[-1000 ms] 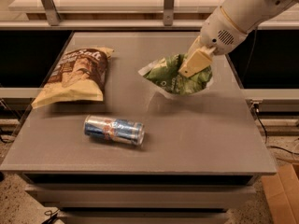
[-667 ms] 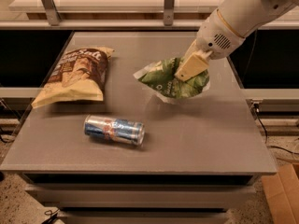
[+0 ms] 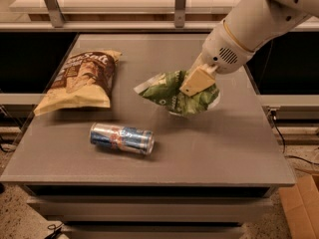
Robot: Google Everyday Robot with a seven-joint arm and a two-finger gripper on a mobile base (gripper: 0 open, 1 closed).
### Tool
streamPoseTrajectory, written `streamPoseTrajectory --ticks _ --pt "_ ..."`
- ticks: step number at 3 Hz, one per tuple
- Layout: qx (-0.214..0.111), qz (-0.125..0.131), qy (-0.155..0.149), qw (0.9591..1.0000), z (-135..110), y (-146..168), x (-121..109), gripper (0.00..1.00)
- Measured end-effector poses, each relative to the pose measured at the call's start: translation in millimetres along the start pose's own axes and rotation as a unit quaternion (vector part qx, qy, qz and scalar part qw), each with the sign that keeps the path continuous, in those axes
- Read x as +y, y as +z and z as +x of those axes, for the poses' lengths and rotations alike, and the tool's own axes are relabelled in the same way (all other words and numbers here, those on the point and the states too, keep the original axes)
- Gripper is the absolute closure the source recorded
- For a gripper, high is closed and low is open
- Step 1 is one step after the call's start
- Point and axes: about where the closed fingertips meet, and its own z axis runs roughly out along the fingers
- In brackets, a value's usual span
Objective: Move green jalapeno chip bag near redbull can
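The gripper (image 3: 197, 82) hangs over the right half of the grey table (image 3: 229, 148), clenched on the green jalapeno chip bag (image 3: 167, 91). One tan finger lies across the bag's upper right part, and the crumpled foil bunches around it. The bag looks pinched and carried rather than pushed: its left corner sticks out free, and a shadow sits under its lower edge.

Over the last second the white arm (image 3: 249, 29) has swung the bag a little to the left and toward the front edge of the table. That brings it closer to the redbull can (image 3: 122, 138). The can lies on its side near the front left, exactly where it was, and nothing has touched it. The brown chip bag (image 3: 79, 78) at the back left has not shifted either.

So the carry is under way and heading the right way, but the green bag is still clearly apart from the can, up and to its right. I'd say the rest of the job is to keep travelling down and left, then set the bag on the bare table just beside the can. The arm must not nudge the can, which could roll easily.
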Motion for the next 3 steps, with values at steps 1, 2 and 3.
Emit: streamPoseTrajectory --ticks 1,2,3 --pt "0.005 0.019 0.026 0.9995 5 4 8 1.0" --pt "0.008 0.028 0.05 0.9983 13 7 16 1.0" --pt "0.012 0.025 0.062 0.9977 18 13 26 1.0"
